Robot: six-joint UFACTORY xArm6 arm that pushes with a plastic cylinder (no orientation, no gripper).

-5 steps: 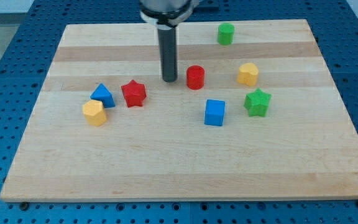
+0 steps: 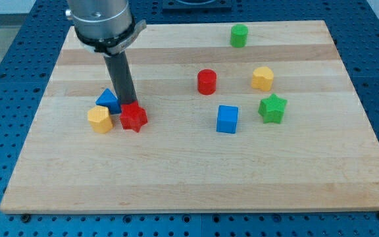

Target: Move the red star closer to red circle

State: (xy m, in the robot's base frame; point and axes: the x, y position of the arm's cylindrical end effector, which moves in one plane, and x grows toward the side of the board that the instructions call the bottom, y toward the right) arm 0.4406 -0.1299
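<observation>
Standing at the view's left of the wooden board (image 2: 196, 178), our rod comes down to my tip (image 2: 127, 103), which meets the upper edge of the red star (image 2: 133, 117); we carry no pincer at all, so there is nothing spread or pressed together to report, only that plain rod end. The red star sits directly below my tip, toward the view's bottom, touching it or very nearly so (the rod hides the exact contact). Just to the view's left of my tip lies the blue triangular block (image 2: 108, 100), close beside the rod; below and left of that rests a yellow block (image 2: 100, 119), near the star. The red circle (image 2: 206, 81) stands well apart from my tip, off to the view's right and slightly toward the top. Farther right still we see a blue cube (image 2: 227, 119), a green star (image 2: 272, 108), another yellow block (image 2: 262, 78), and a green cylinder (image 2: 239, 35) near the view's top.
</observation>
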